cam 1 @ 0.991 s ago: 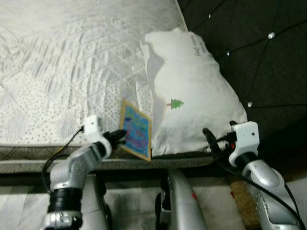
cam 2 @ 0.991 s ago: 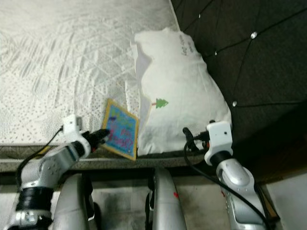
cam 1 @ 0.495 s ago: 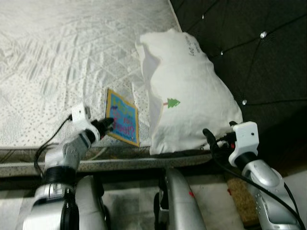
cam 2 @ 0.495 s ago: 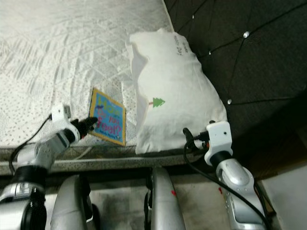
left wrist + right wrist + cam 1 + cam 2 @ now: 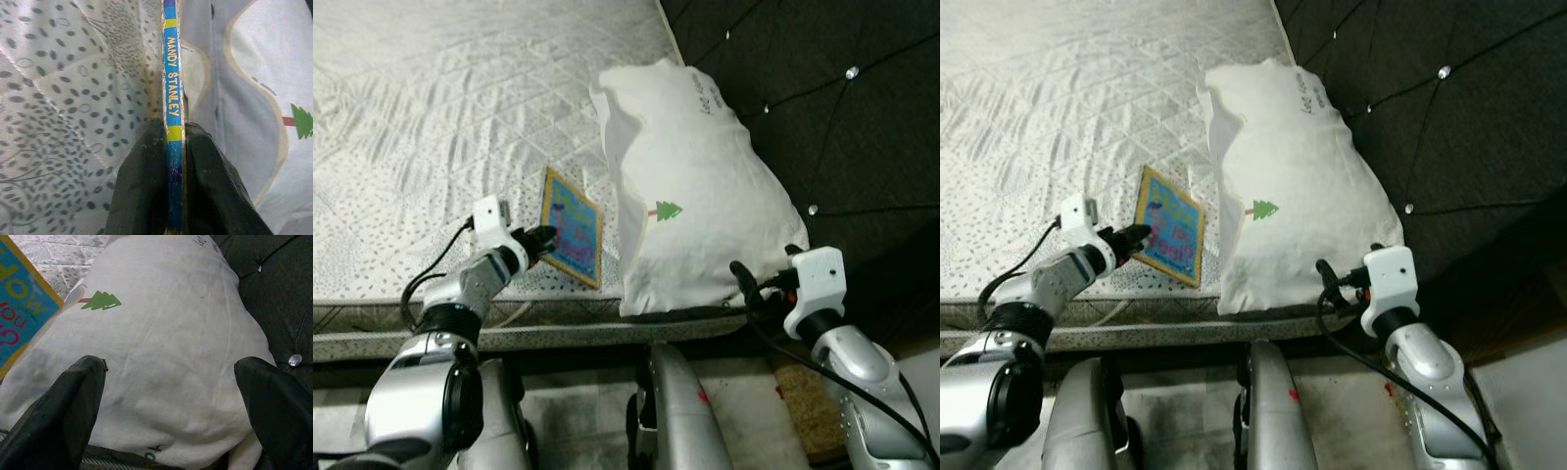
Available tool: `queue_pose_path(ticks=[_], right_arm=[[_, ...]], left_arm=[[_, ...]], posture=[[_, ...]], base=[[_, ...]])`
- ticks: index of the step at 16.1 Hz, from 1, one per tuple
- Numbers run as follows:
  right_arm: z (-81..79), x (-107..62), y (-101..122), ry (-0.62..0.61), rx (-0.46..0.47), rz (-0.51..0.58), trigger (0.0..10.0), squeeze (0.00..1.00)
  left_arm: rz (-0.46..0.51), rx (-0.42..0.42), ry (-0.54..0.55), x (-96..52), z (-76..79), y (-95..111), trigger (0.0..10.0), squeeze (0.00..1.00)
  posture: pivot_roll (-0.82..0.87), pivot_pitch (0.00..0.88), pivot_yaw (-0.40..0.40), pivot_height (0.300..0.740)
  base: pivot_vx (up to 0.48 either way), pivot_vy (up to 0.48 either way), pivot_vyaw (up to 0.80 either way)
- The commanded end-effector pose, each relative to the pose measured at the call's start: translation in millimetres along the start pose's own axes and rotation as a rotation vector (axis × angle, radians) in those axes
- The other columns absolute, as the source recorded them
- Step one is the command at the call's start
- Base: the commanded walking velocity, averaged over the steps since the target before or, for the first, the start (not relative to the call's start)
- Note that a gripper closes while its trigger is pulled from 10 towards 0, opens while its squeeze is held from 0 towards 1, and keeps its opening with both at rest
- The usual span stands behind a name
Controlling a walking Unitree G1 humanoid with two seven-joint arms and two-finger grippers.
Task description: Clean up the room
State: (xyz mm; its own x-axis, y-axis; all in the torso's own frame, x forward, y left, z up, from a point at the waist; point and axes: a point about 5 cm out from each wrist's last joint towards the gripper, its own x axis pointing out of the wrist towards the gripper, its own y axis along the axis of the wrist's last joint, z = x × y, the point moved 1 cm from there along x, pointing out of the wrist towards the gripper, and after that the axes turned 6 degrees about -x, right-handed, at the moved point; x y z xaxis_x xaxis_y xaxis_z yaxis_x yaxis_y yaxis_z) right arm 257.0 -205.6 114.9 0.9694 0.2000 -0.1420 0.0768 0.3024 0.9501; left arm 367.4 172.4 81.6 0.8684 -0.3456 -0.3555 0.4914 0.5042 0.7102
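on the near edge of the mattress [image 5: 431, 117], your left gripper [image 5: 544, 238] pinches a thin blue picture book [image 5: 573, 227] by its spine, just left of the white pillow [image 5: 700, 186]. your left wrist view reads "mandy stanley" along that spine, which the head views cannot resolve. the pillow bears a small green tree print, and leans on the dark tufted headboard [image 5: 842, 108]. your right gripper [image 5: 171, 382] hangs spread wide at the pillow's near end.
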Motion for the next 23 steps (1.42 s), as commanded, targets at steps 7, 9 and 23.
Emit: queue_pose_path(ticks=[7,9,23], right_arm=[[5.4,-2.8,3,-0.010,-0.024,-0.003,10.0,0.00],[4.9,-2.5,3,-0.008,-0.024,-0.003,10.0,0.00],[-0.6,0.0,-2,0.007,-0.024,-0.005,10.0,0.00]], left_arm=[[-0.097,-0.016,-0.091,9.7,14.7,-23,10.0,0.00],[-0.106,-0.022,-0.091,9.3,13.2,-25,10.0,0.00],[0.017,0.023,0.091,-9.1,-26.9,5,10.0,1.00]], posture=[[-0.20,0.139,-0.195,0.582],[-0.20,0.138,-0.195,0.582],[-0.18,0.134,-0.185,0.582]], base=[[0.000,0.000,0.00],[0.000,0.000,0.00],[0.000,0.000,0.00]])
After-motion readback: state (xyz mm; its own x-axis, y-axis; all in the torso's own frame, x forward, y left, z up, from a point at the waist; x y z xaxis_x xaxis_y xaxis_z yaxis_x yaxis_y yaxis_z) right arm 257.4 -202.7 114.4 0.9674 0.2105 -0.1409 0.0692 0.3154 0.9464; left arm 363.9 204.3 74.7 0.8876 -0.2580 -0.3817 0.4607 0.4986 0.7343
